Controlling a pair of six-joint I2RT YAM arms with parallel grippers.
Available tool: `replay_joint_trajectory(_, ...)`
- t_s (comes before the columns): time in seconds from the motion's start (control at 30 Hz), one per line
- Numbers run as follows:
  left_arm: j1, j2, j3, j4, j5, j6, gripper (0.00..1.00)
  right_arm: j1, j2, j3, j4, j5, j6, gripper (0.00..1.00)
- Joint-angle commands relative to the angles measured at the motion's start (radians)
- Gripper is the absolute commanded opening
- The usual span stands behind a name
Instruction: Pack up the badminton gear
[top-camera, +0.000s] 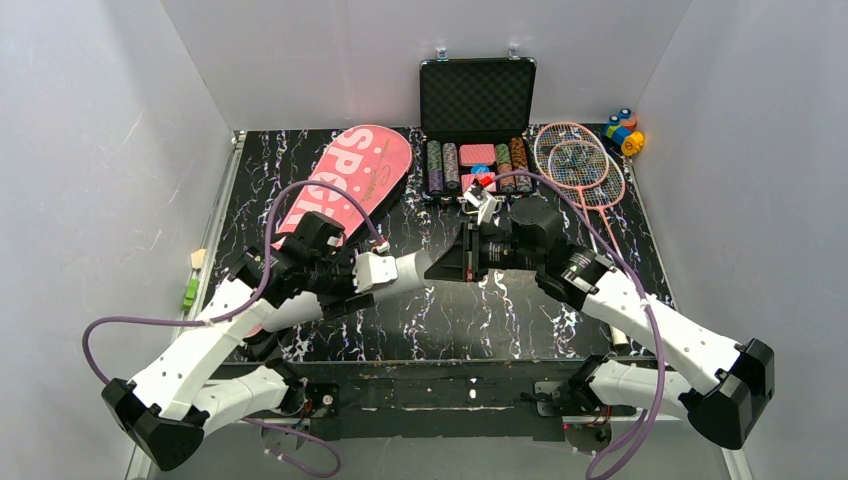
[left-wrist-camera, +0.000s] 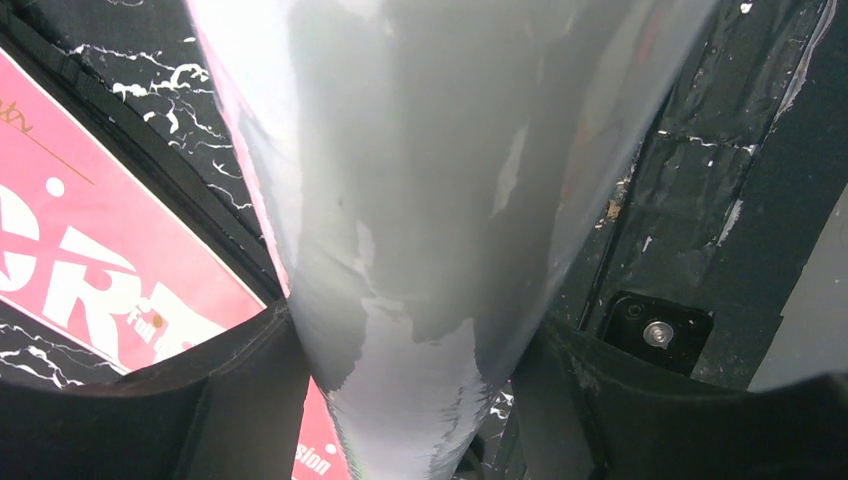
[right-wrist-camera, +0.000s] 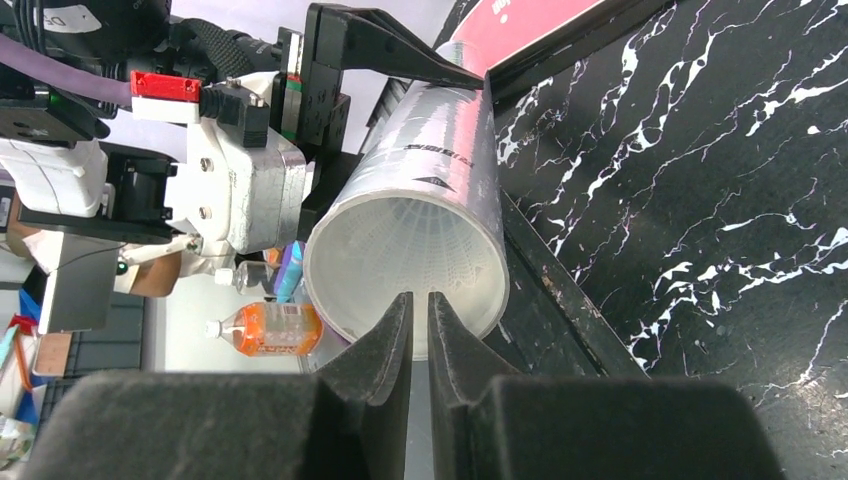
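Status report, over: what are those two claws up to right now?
Left gripper clamped on white tube. Right gripper nearly shut, empty, at tube's open mouth. Tube between them.

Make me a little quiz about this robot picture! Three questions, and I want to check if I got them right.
1. True or false: the white tube lies alone, with no gripper touching it.
2. Where is the pink SPORT bag, seen from the top camera? A) at the back left B) inside the black case C) at the front right
3. Fill in: the two rackets lie just right of the open black ____ of poker chips.

Key:
1. False: the left gripper is clamped on it.
2. A
3. case
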Motion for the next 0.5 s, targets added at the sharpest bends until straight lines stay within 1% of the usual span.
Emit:
replay_joint_trajectory(0.0, -0.005, -0.008, 0.077, 0.043, 0.05, -0.02, 0.23, 0.005, 0.034, -0.016, 0.079, -0.014, 0.031, 0.16)
replay_joint_trajectory(0.17, -0.005, 0.011, 0.139, 0.05, 0.081, -0.057, 0.23, 0.005, 0.056, -0.01, 0.112, -0.034, 0.058, 0.15)
replay_joint_trajectory(0.2, -0.005, 0.017, 0.149, 0.052, 0.073, -0.062, 0.23, 0.005, 0.055, -0.004, 0.113, -0.029, 0.055, 0.17)
replay_joint_trajectory(0.23, -0.005, 0.025, 0.156, 0.056, 0.06, -0.064, 0.22, 0.005, 0.048, 0.005, 0.095, -0.014, 0.047, 0.22)
replay_joint_trajectory(0.27, -0.005, 0.031, 0.157, 0.064, 0.038, -0.067, 0.22, 0.004, 0.035, 0.016, 0.063, 0.011, 0.037, 0.29)
replay_joint_trajectory(0.37, 0.005, 0.062, 0.146, 0.097, -0.089, -0.071, 0.18, -0.032, -0.037, 0.054, -0.043, 0.1, 0.004, 0.52)
replay_joint_trajectory(0.4, 0.02, 0.081, 0.143, 0.107, -0.126, -0.073, 0.17, -0.059, -0.066, 0.06, -0.068, 0.115, -0.001, 0.57)
replay_joint_trajectory(0.47, 0.102, 0.122, 0.14, 0.136, -0.151, -0.084, 0.15, -0.112, -0.123, 0.065, -0.115, 0.143, -0.012, 0.68)
